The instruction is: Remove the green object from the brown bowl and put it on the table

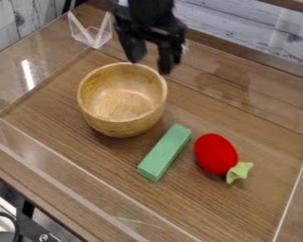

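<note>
Robot arm (177, 26): dark, near-black body, blurred in outline; bulky, squared upper housing, paler grey patches along its lower edge. Jaws (149, 52): paired, black, blunt-ended. Surface markings, screws: too blurred to tell.

From my feed, the bowl (122, 125) sits on the table (84, 175) near its centre. The block (165, 153) lies on the tabletop just beside it, toward the bowl's five o'clock; the strawberry-like toy (218, 154) rests at the block's three o'clock.
</note>
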Robot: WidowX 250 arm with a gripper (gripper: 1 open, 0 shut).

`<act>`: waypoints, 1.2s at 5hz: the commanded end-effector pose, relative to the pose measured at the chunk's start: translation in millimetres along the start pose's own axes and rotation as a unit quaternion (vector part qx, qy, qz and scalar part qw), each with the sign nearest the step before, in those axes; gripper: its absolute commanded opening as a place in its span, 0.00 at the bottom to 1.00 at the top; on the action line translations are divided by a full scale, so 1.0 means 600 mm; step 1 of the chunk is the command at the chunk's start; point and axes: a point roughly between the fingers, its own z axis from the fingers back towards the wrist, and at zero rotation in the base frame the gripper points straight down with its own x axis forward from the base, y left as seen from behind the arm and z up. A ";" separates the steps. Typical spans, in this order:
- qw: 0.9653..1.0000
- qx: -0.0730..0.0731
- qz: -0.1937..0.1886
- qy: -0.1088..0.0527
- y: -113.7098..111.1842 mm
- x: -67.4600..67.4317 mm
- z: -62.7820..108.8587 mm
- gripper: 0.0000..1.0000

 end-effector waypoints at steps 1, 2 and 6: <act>0.998 0.024 0.043 -0.032 0.012 0.010 0.023 0.00; 0.997 0.026 0.063 -0.026 0.017 -0.001 0.016 1.00; 1.000 0.012 0.027 -0.006 -0.050 0.038 -0.028 1.00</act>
